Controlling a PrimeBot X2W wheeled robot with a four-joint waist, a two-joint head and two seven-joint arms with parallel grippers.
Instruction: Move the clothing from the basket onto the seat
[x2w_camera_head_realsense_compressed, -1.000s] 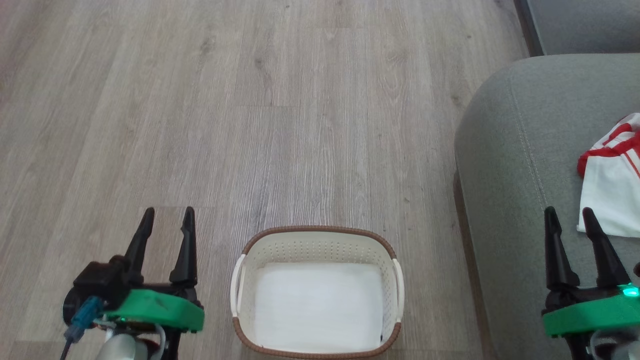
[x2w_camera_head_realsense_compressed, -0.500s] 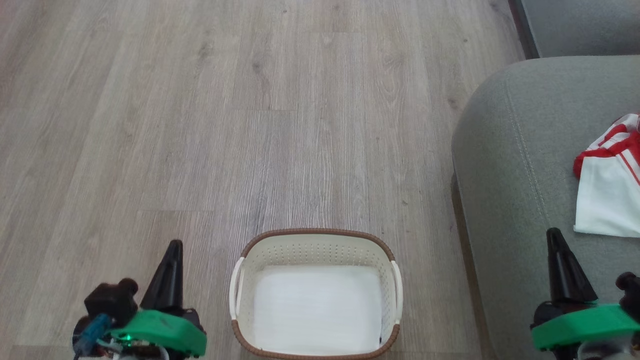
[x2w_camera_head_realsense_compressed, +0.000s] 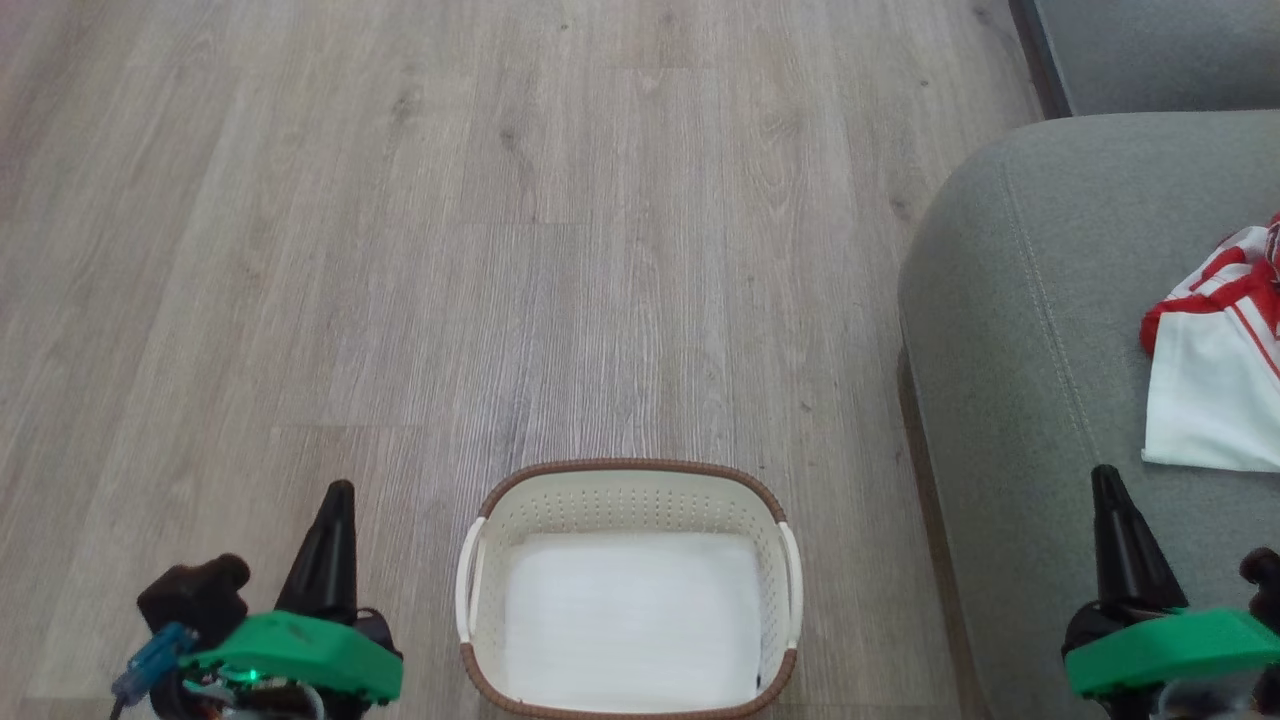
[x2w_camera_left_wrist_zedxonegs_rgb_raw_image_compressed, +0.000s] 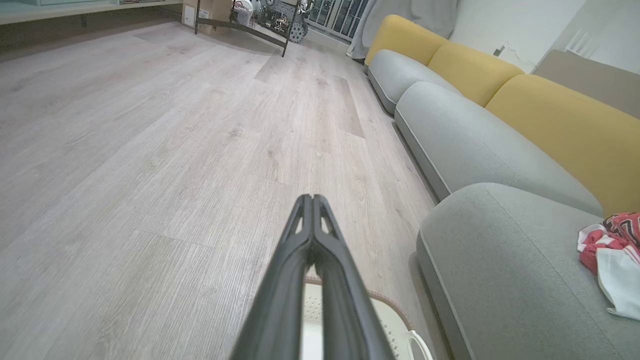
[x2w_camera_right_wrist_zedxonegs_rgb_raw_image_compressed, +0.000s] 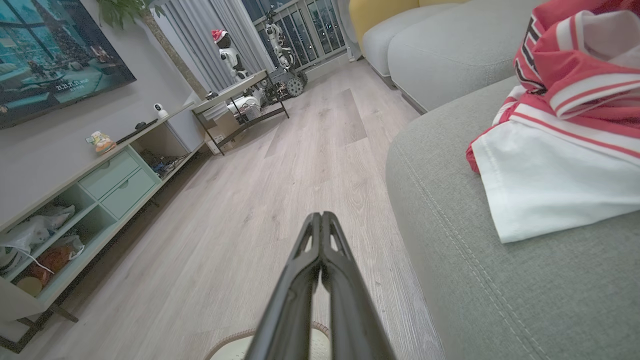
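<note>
The cream basket (x2w_camera_head_realsense_compressed: 625, 490) with a brown rim stands on the wood floor at the bottom centre, holding nothing but its white bottom. The red-and-white clothing (x2w_camera_head_realsense_compressed: 1215, 380) lies on the grey seat (x2w_camera_head_realsense_compressed: 1020, 340) at the right, also seen as clothing (x2w_camera_right_wrist_zedxonegs_rgb_raw_image_compressed: 560, 125) on the seat (x2w_camera_right_wrist_zedxonegs_rgb_raw_image_compressed: 450, 210) in the right wrist view. My left gripper (x2w_camera_head_realsense_compressed: 330, 510) hangs left of the basket, shut with nothing in it; its fingers (x2w_camera_left_wrist_zedxonegs_rgb_raw_image_compressed: 300, 250) press together. My right gripper (x2w_camera_head_realsense_compressed: 1110, 500) is over the seat's front edge, shut and holding nothing, just short of the clothing.
More grey and yellow sofa cushions (x2w_camera_left_wrist_zedxonegs_rgb_raw_image_compressed: 475, 100) run along the right. A low TV cabinet (x2w_camera_right_wrist_zedxonegs_rgb_raw_image_compressed: 100, 185) and a metal-framed table (x2w_camera_right_wrist_zedxonegs_rgb_raw_image_compressed: 240, 95) stand across the room. Wood floor (x2w_camera_head_realsense_compressed: 500, 250) stretches ahead of the basket.
Both grippers went from open to shut a second ago and drew back toward the bottom of the head view. The head view shifted slightly.
</note>
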